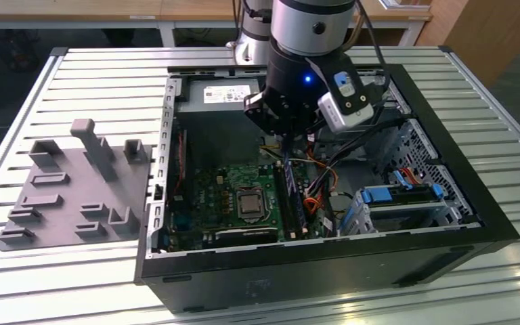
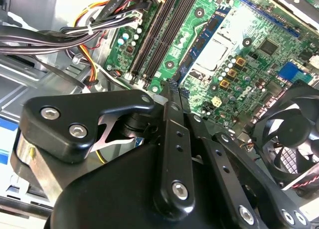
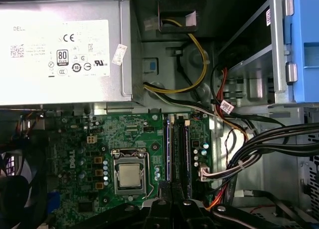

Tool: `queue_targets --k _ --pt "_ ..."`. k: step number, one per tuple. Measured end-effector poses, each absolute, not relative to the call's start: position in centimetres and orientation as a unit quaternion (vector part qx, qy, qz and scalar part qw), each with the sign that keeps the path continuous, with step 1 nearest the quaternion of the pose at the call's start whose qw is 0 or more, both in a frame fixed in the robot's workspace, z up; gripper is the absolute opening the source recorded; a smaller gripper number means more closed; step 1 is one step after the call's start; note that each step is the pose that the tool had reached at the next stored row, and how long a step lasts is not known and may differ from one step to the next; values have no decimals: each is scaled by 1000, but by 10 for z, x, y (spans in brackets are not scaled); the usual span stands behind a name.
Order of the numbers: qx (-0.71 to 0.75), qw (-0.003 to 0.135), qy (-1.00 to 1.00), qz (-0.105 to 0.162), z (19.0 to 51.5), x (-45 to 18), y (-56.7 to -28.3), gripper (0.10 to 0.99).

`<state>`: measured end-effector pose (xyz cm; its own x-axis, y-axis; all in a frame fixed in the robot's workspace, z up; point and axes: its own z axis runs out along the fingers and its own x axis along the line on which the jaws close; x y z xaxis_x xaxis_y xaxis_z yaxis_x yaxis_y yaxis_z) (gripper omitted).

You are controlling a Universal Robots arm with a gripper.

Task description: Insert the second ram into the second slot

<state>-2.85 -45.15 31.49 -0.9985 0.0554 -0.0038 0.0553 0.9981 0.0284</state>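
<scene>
My gripper (image 1: pixel 287 143) hangs inside the open computer case (image 1: pixel 441 203), above the far end of the memory slots (image 1: pixel 294 203). Its black fingers (image 2: pixel 172 107) are pressed together with the end of a thin bluish memory stick held between them. In the first wrist view the gripper (image 3: pixel 174 196) sits over the near end of the slots (image 3: pixel 178 149), beside the processor socket (image 3: pixel 129 174). The thin bluish stick is on edge above the slots. It is the second ram, and it is not yet seated.
The green motherboard (image 1: pixel 214 196) lies flat in the case, with the power supply (image 3: pixel 60 49) behind it. Cable bundles (image 3: pixel 269 144) and a blue drive bay (image 1: pixel 405 196) crowd the exterior view's right. A grey holder fixture (image 1: pixel 75 189) stands on the slatted table (image 1: pixel 25 277).
</scene>
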Motion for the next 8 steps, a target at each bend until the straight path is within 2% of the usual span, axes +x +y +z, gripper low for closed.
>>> queue_targets --k 8 --pt "28 2 1000 14 312 -28 -451 114"
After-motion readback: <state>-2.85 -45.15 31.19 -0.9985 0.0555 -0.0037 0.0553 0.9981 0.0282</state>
